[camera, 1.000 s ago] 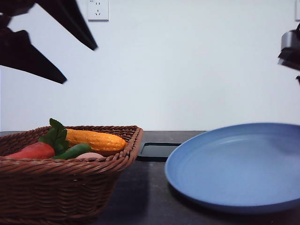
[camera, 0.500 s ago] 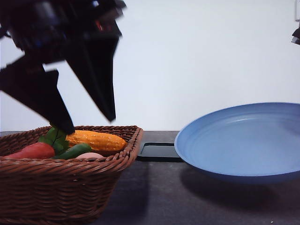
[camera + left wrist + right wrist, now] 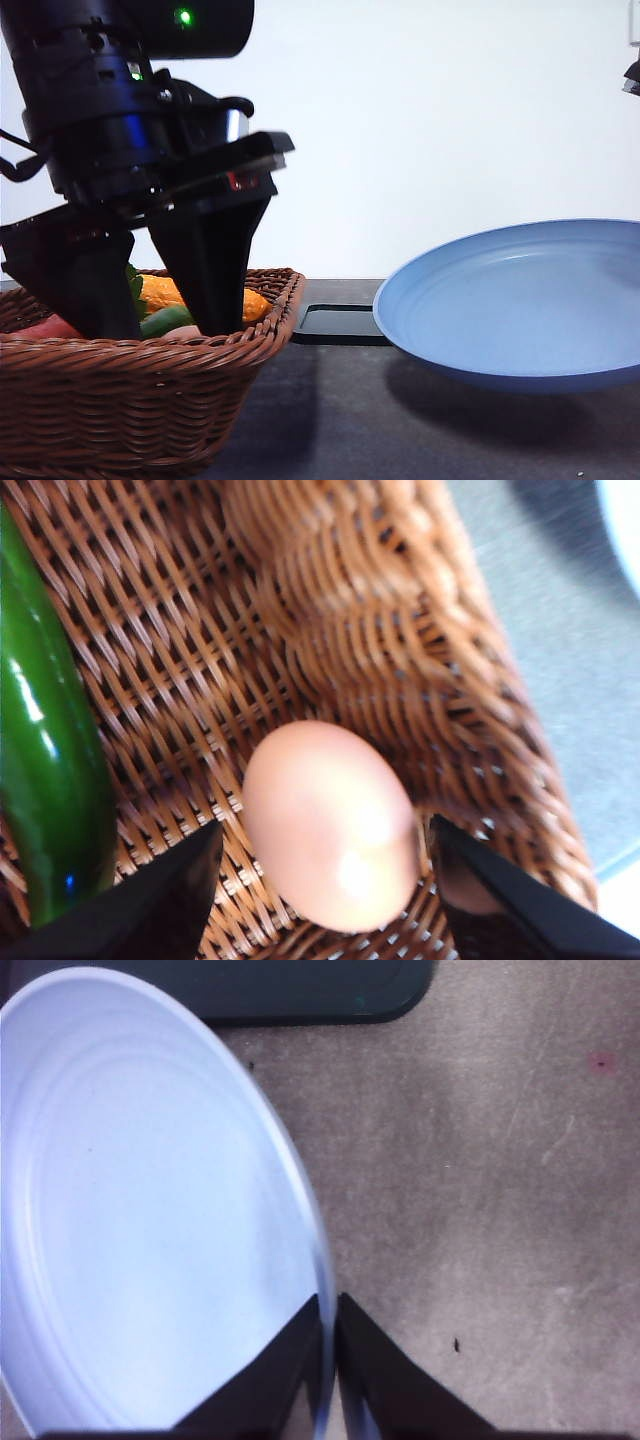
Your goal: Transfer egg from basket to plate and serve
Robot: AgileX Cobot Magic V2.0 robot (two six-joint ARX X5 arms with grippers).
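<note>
While my left claw (image 3: 325, 880) is reaching down into the basket (image 3: 150, 400), its fingers are standing wide apart with the egg (image 3: 330, 825) lying between them on the woven floor, nothing gripped yet. I am judging this spread as deliberate, so the tips can pass either side of the shell before closing. One finger is sitting near the green pepper (image 3: 45, 750), the other close to the basket wall, so room for sideways correction is looking tight on both sides. My right claw (image 3: 328, 1360) is pinching the rim of the blue plate (image 3: 150, 1220), fingers nearly together on the edge, and the plate is hanging tilted above the dark table (image 3: 480, 1160), presumably held ready to receive the egg. Past the braided rim, the space between basket and plate is looking open, with a flat black tray (image 3: 335, 322) lying behind it.
</note>
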